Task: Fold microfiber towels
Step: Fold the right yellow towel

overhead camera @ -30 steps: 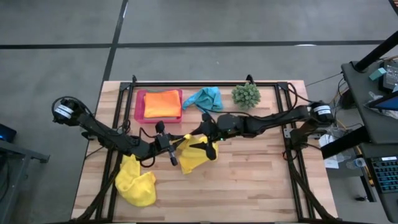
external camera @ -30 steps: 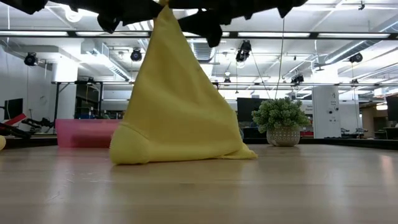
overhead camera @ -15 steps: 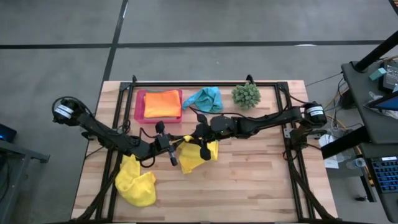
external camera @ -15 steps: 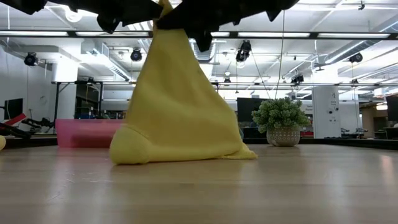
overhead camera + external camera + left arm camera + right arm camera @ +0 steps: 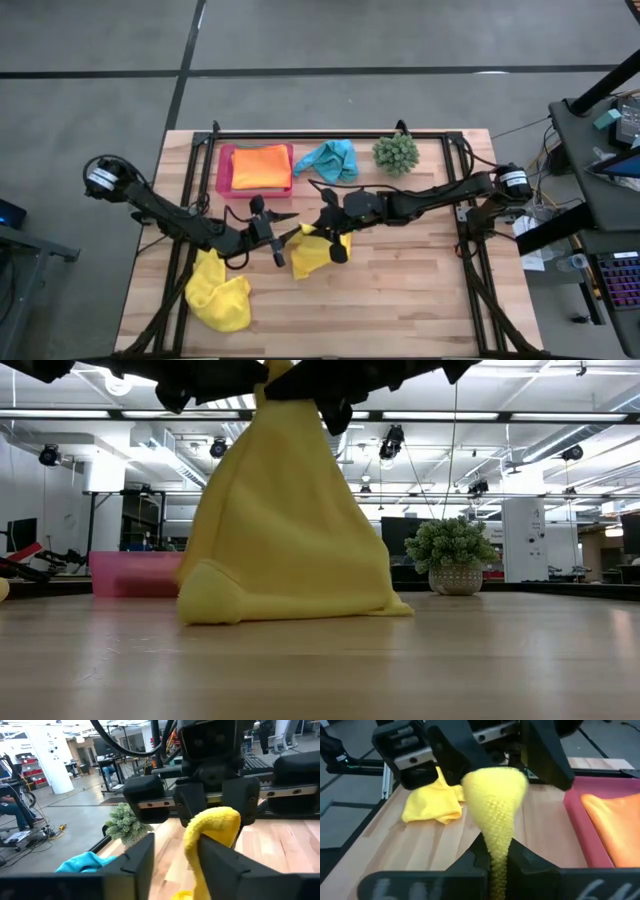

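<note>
Low view: tool tips cut off at frame top, so I judge grips from wrist views. Right tool (image 5: 499, 855) clamped on yellow towel (image 5: 315, 252), peak pinched between fingers. Left tool (image 5: 176, 851) parted, fingers either side of same towel, not squeezing. Towel hangs tent-like, hem resting mid-counter (image 5: 400, 300). Second yellow towel (image 5: 220, 295) crumpled near counter's front-left corner, partly under left arm. I cannot make out its folds.

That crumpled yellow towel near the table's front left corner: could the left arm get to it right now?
Probably yes. The crumpled yellow towel lies uncovered beside the left arm, whose tool has opened off the lifted yellow towel; nothing blocks the way.
</note>
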Tool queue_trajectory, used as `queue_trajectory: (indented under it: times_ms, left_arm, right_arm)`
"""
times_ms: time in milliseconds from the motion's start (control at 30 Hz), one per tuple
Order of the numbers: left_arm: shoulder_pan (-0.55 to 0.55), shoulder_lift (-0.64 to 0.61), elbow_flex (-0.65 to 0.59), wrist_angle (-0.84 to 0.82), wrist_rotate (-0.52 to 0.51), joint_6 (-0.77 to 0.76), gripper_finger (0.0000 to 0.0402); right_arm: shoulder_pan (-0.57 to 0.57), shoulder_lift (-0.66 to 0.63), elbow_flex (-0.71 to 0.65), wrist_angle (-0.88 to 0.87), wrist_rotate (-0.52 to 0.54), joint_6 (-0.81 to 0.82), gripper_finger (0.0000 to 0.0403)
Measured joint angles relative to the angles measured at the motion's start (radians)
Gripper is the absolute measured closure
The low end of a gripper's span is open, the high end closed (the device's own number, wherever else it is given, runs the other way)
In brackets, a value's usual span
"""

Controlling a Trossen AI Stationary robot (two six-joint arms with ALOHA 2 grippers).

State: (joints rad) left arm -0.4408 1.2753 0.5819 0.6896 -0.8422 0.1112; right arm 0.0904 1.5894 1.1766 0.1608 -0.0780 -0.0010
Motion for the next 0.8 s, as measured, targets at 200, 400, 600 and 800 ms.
queue_trajectory:
  times_ms: [200, 400, 600, 800]
  left_arm:
    - [-0.037, -0.003, -0.002, -0.123, 0.001, -0.003, 0.0214]
    - [-0.053, -0.025, -0.005, -0.255, 0.003, -0.082, 0.0210]
    - [-0.052, -0.033, -0.033, -0.396, 0.040, -0.207, 0.0210]
    - [-0.051, -0.033, -0.047, -0.418, 0.141, -0.262, 0.0210]
  right_arm:
    - [0.004, -0.032, -0.040, 0.000, 0.001, 0.001, 0.0394]
    - [0.004, -0.110, -0.103, 0.008, 0.003, 0.008, 0.0394]
    - [0.010, -0.172, -0.168, 0.072, 0.004, 0.013, 0.0394]
    - [0.010, -0.217, -0.215, 0.118, 0.035, 0.018, 0.0394]
